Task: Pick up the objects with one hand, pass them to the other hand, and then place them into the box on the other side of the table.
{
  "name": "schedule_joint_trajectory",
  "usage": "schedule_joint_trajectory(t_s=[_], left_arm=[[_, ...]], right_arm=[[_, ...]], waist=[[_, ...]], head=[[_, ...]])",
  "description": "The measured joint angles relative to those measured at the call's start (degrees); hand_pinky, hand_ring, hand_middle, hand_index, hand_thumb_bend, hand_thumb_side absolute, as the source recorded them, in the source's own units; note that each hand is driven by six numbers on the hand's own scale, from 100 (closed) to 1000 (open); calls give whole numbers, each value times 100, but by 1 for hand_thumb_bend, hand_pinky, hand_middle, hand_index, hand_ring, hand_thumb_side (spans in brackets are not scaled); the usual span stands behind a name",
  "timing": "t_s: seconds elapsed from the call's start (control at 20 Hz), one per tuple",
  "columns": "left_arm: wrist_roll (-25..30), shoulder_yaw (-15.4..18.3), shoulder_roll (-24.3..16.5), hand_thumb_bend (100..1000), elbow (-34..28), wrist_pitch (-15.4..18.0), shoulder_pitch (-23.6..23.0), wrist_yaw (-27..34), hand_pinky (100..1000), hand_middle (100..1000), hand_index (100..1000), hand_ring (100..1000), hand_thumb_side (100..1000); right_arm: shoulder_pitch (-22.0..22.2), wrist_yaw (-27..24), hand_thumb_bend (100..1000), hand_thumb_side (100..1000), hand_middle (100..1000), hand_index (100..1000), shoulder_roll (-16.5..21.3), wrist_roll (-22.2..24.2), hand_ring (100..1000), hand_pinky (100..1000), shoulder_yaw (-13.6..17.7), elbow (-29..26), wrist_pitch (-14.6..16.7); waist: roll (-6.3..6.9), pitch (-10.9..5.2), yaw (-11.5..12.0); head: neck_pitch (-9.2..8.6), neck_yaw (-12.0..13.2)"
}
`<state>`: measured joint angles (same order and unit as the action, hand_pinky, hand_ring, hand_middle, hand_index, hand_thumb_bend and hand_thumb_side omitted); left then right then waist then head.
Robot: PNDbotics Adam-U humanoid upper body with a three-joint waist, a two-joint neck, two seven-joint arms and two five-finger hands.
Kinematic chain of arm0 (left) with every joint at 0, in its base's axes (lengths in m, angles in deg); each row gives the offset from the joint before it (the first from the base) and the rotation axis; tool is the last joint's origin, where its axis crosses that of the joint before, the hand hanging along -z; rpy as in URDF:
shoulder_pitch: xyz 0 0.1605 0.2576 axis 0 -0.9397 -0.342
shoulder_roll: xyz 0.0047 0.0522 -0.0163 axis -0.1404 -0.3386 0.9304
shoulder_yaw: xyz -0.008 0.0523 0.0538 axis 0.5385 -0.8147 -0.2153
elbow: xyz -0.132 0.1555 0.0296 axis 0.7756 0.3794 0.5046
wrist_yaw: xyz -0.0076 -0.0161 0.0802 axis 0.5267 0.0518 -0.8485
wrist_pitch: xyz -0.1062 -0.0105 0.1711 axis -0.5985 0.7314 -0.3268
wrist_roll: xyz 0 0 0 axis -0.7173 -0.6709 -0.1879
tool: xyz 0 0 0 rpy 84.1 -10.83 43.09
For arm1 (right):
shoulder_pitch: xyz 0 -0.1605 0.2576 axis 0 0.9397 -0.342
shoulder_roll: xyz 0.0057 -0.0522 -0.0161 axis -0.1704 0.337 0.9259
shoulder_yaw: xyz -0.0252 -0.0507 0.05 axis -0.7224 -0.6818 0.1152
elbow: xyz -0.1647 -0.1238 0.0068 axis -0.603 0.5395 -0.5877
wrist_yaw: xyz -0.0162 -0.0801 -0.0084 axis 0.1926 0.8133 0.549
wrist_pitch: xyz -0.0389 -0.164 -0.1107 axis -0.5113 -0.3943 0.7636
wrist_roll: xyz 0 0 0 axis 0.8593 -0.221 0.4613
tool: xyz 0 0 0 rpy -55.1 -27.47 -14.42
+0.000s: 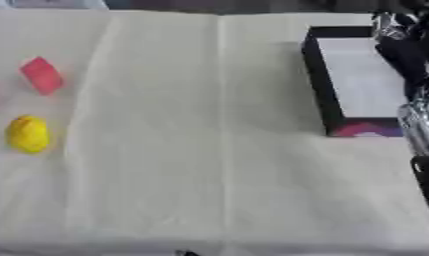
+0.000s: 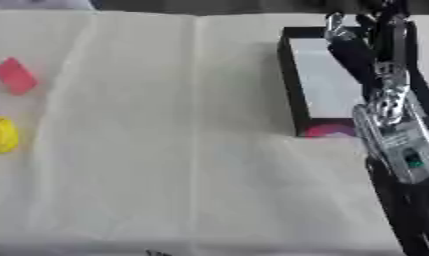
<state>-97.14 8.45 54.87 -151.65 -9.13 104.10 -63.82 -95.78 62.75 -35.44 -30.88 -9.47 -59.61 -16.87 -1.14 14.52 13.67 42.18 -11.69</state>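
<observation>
A red block [image 1: 41,75] lies tilted on the cream cloth at the far left. A rounded yellow object [image 1: 28,134] sits just in front of it. On the right stands the black box [image 2: 288,85] with a white floor and a pink patch on its near wall. My right arm [image 2: 394,132] comes in from the lower right and stretches over the box. Its black hand [image 2: 362,47] hovers above the box's far part, and blur hides what it holds, if anything. My left hand shows in neither view.
Creased cream cloth [image 1: 209,150] covers the table between the objects on the left and the box. A dark strip runs along the far table edge. A small dark shape [image 1: 188,253] pokes in at the bottom edge.
</observation>
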Motion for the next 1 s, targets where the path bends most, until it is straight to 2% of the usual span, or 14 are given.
schedule_joint_trajectory(t_s=[0.5,0.75,1.0], left_arm=[[14,-5,-37,378,12,-1,1,-8,819,669,910,667,669],[308,-255,-575,424,289,118,217,-260,852,688,919,710,541],[753,-804,-1301,498,895,139,712,-698,874,694,930,739,453]], right_arm=[[0,-8,164,222,910,1000,0,28,905,898,0,0,11],[35,-8,162,218,907,1000,53,38,902,897,0,-2,1],[121,-8,162,217,907,1000,218,34,902,897,2,-42,-21]], waist=[[2,-13,-11],[73,-13,-7],[164,-13,53]], head=[[0,3],[-4,160],[-4,437]])
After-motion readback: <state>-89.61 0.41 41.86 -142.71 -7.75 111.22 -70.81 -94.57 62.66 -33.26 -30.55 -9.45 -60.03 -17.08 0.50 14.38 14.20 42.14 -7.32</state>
